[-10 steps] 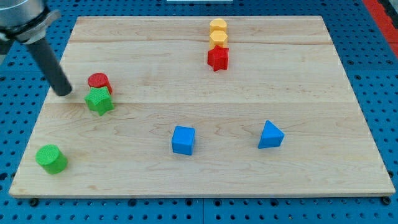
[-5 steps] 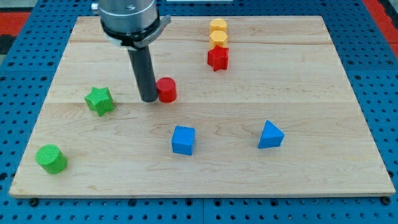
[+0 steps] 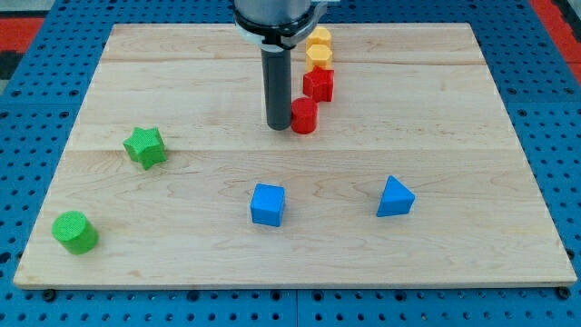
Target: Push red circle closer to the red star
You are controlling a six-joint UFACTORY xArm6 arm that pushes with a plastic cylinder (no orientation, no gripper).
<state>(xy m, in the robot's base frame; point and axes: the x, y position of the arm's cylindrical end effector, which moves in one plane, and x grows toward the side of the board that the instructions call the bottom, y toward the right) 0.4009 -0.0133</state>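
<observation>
Red circle [image 3: 304, 115] sits just below the red star [image 3: 318, 84], touching or nearly touching it, a little toward the top edge from the middle of the wooden tabletop [image 3: 454, 136], and the rod's tip [image 3: 278, 126] presses against the circle's left side; the arm carries no claw, only this dark rod. Two yellow blocks [image 3: 318, 47] line up above the star toward the top edge, a green star [image 3: 144, 146] and green cylinder [image 3: 74, 232] lie near the left edge and bottom-left corner, a blue cube [image 3: 268, 203] and blue triangular block [image 3: 395, 196] lie toward the bottom edge. No writing or labels can be read anywhere.
</observation>
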